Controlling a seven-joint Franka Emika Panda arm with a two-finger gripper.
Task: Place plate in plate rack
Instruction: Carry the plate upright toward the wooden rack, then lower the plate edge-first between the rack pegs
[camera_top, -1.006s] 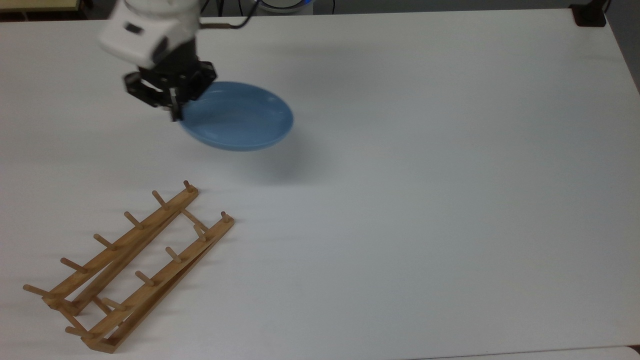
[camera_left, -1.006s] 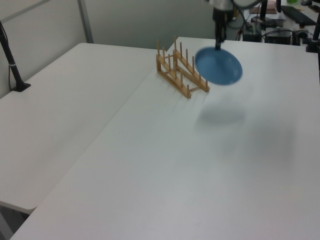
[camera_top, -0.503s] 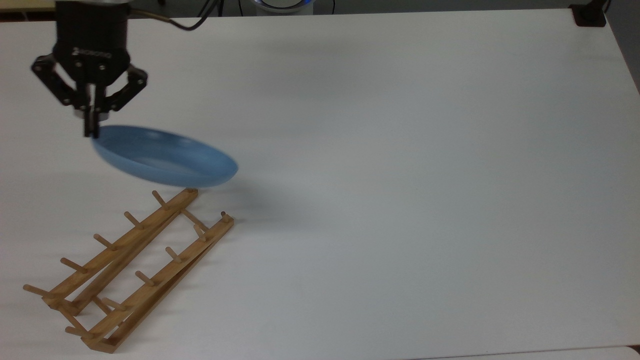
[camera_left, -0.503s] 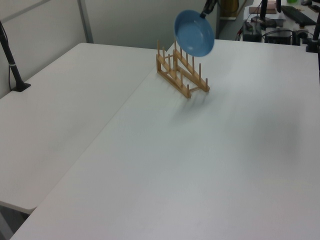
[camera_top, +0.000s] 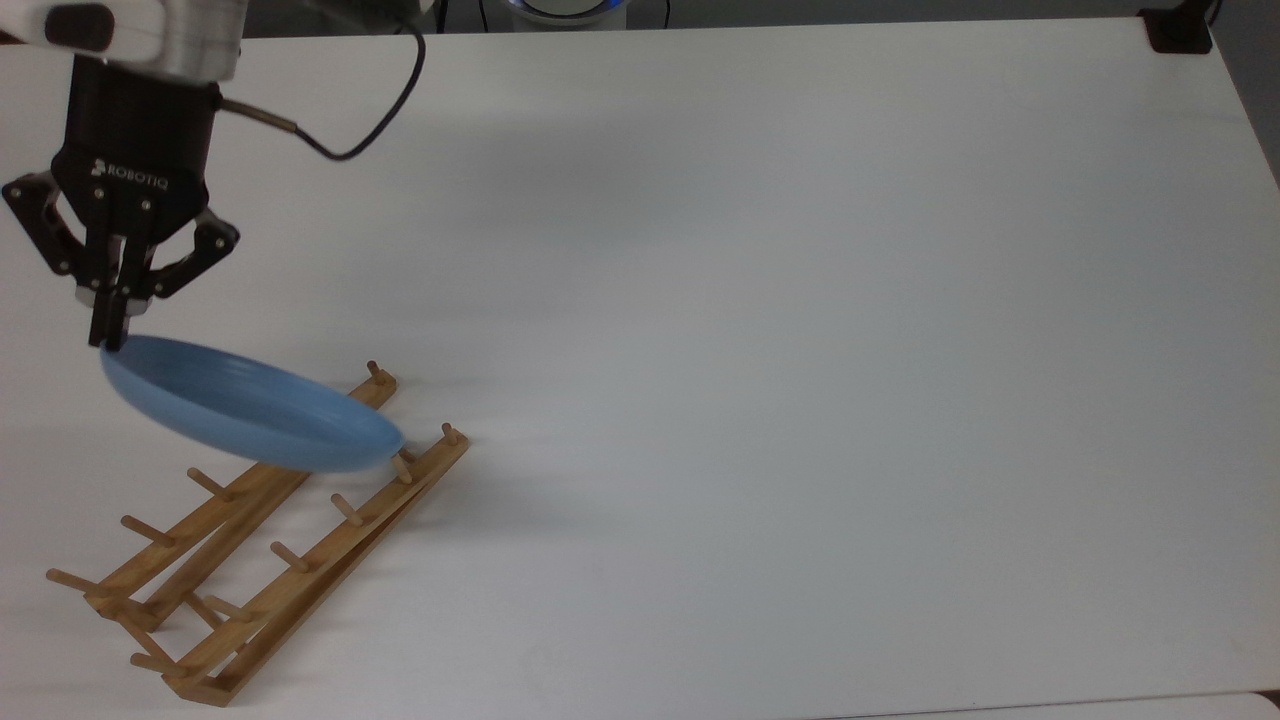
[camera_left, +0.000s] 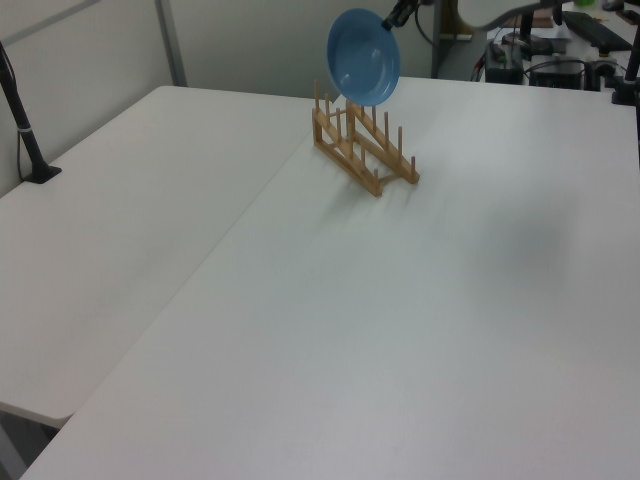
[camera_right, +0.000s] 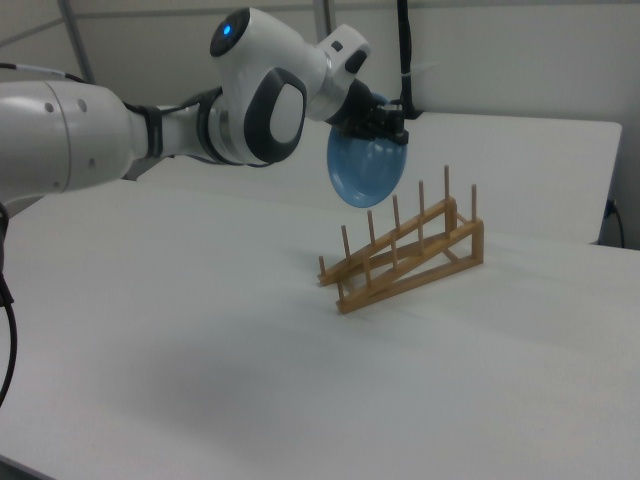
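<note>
The light-blue plate (camera_top: 248, 415) hangs on edge in the air, tilted, above the far end of the wooden plate rack (camera_top: 262, 535). My gripper (camera_top: 108, 335) is shut on the plate's rim at the top view's left. In the left view the plate (camera_left: 364, 70) floats just above the rack (camera_left: 362, 150), with the gripper (camera_left: 393, 17) at its upper right. In the right view the plate (camera_right: 364, 170) hangs behind and above the rack (camera_right: 405, 258), held from its top by the gripper (camera_right: 388, 133). The plate looks clear of the pegs.
The white table (camera_top: 800, 350) spreads wide to the top view's right of the rack. A black cable (camera_top: 350, 140) trails from the wrist. A black post base (camera_top: 1178, 30) stands at the table's far right corner. Another black post (camera_left: 25, 130) stands on the neighbouring table.
The gripper carried the plate up and to the top view's left, from above open table to over the rack's far end. The plate tipped further onto its edge.
</note>
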